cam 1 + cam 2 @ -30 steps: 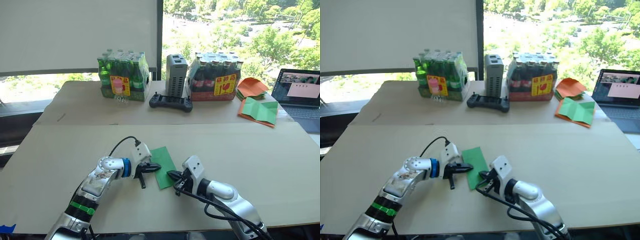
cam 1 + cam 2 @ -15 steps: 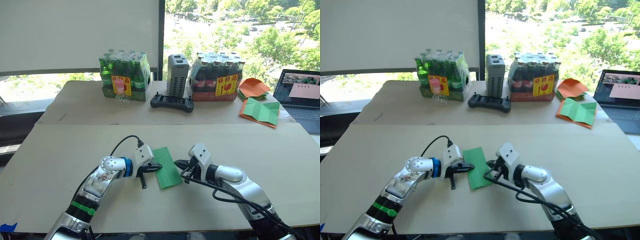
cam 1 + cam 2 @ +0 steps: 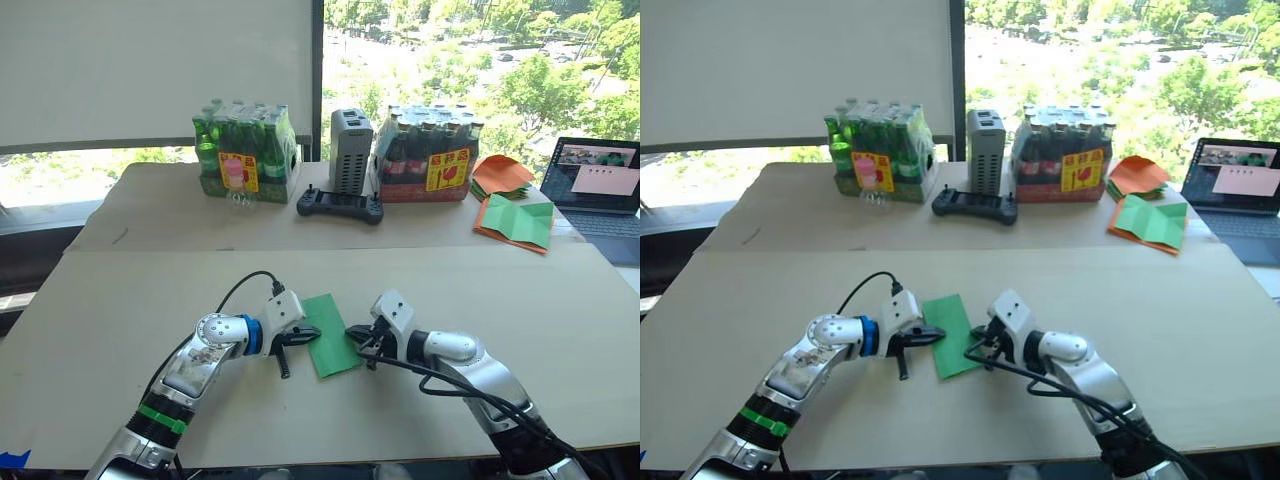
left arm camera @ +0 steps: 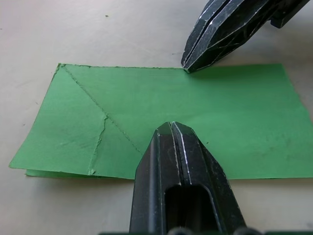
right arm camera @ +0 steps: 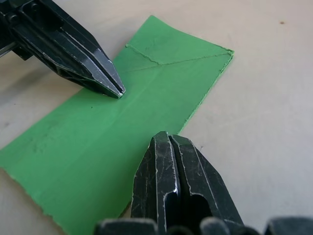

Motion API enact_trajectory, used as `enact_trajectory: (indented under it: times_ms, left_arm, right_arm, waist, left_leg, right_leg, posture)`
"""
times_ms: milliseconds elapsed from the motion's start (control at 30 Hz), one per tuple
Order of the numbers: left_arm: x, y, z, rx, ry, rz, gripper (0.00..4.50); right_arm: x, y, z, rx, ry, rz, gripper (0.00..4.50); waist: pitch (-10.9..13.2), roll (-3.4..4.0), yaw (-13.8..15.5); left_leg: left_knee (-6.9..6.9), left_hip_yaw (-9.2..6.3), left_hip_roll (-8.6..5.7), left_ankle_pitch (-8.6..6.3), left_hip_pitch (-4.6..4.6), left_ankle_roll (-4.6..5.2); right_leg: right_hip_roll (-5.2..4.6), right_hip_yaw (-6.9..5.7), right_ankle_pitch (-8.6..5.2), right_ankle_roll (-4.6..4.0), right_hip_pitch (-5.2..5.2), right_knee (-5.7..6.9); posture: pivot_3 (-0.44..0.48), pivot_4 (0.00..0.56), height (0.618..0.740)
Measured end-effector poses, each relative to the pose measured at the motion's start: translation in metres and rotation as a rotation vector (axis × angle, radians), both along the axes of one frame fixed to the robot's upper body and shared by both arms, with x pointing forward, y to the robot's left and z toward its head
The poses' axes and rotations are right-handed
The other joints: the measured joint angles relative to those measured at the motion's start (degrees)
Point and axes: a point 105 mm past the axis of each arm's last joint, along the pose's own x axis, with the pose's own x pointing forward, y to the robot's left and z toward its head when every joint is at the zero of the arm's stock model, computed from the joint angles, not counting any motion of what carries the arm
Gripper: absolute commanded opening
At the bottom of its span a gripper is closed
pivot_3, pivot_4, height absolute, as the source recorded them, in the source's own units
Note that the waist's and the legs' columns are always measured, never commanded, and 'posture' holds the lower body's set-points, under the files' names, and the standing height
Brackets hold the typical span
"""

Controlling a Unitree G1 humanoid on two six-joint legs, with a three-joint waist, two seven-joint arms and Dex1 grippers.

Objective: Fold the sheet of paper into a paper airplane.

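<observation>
Green sheet of paper (image 3: 330,334): folded to a narrow strip, lying flat on the near part of the beige table (image 3: 120,300), long axis running away from the robot, creases across its surface visible in the left wrist view.

Left gripper (image 3: 311,334): fingers pressed together, nothing between them, tip resting on the strip near the middle of its width.

Right gripper (image 3: 353,332): fingers likewise closed on nothing, tip at the strip's right long edge, directly opposite the left one. The wrist views show the two tips facing each other across part of the strip's width.

Black game-style controller (image 3: 340,204): farther back on the table, centre, lying flat.

Grey upright box (image 3: 350,150): just behind the controller.

Pack of green bottles (image 3: 246,150): shrink-wrapped, left of the grey box, yellow label on its front.

Pack of dark bottles (image 3: 427,152): shrink-wrapped, right of the grey box, yellow and red label.

Green sheet with orange edges (image 3: 516,222): far right of the table, unfolded and creased.

Stack of orange papers (image 3: 500,173): just behind that sheet.

Laptop (image 3: 598,193): open, at the table's far right edge, screen lit.
</observation>
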Motion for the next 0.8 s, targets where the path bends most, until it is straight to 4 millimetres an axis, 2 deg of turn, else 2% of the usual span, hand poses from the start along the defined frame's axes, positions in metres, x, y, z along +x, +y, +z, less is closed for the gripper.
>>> enact_trajectory:
  times_ms: [433,567,800]
  left_arm:
    - [-0.001,0.001,0.0,0.003,-0.002,0.002,0.0]
    - [-0.001,0.001,0.0,0.004,-0.004,0.0,0.0]
    - [-0.003,0.0,0.0,0.005,-0.005,-0.004,0.0]
  right_arm:
    - [0.023,0.021,0.004,-0.01,-0.023,0.004,0.02]
    - [0.036,0.031,0.007,-0.016,-0.032,-0.02,0.02]
    - [0.051,0.032,0.01,-0.027,-0.06,-0.059,0.02]
  waist:
    - [0.0,0.01,-0.1]
    - [0.0,0.01,-0.1]
    - [0.0,0.02,-0.1]
  left_leg:
    - [0.0,0.0,0.0,0.0,0.01,-0.02]
    - [0.0,0.0,0.0,0.01,0.01,-0.04]
    - [0.0,0.0,-0.01,0.0,0.0,-0.06]
  right_leg:
    - [0.01,0.01,0.0,0.0,-0.02,0.02]
    - [0.01,0.01,0.0,-0.01,-0.04,0.04]
    - [0.0,0.0,0.0,-0.01,-0.05,0.04]
  posture:
    - [0.0,0.15,0.678]
    - [0.0,0.15,0.678]
    - [0.0,0.15,0.678]
